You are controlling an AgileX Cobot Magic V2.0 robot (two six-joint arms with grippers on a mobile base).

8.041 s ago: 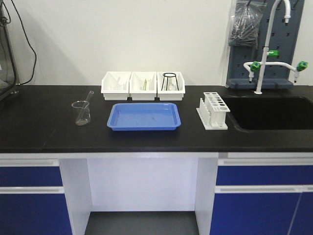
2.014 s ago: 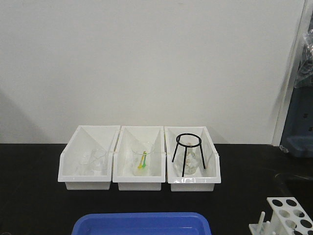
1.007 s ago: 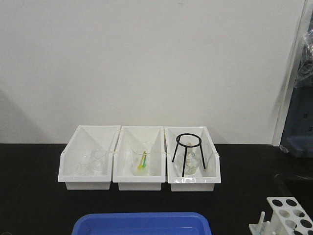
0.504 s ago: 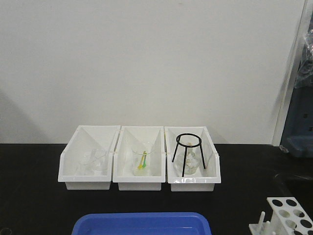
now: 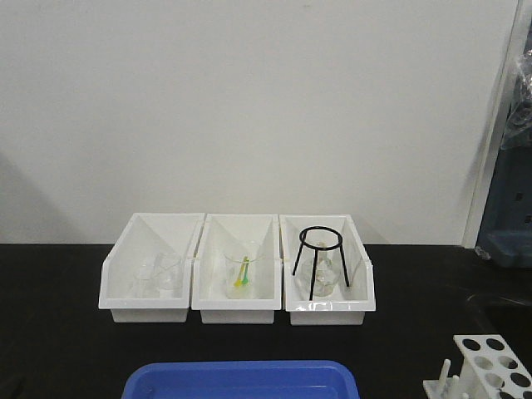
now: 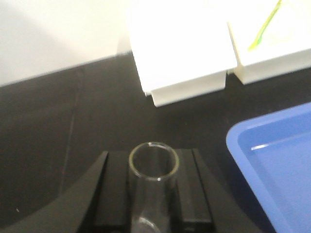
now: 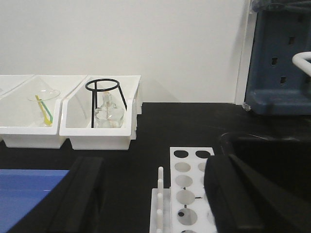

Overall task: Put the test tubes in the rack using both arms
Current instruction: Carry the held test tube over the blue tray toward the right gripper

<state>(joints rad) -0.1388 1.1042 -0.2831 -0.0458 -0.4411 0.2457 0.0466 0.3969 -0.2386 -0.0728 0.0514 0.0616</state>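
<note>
In the left wrist view my left gripper (image 6: 153, 162) is shut on a clear glass test tube (image 6: 152, 167), whose open rim points forward between the black fingers (image 6: 114, 194), above the black bench. In the right wrist view my right gripper (image 7: 155, 194) is open and empty, its jaws standing to either side of the white rack (image 7: 187, 189). The right finger (image 7: 233, 194) covers part of the rack's top plate. The rack's holes that show look empty. The rack's corner also shows at the bottom right of the front view (image 5: 486, 366). Only the dark tip of my left gripper shows in the front view, at the bottom left corner.
Three white bins (image 5: 237, 312) stand in a row at the back: small glassware in the left one, a beaker with a yellow-green stick (image 5: 242, 274), a black tripod ring (image 5: 321, 262) over a flask. A blue tray (image 5: 241, 380) lies in front. The sink (image 7: 272, 150) and a blue-grey pegboard (image 7: 282, 58) are at the right.
Since 8 s ago the front view has closed in on the bench, so the bins fill the middle. Over the last 2 s the dark tip of my left gripper has come into its bottom left corner.
</note>
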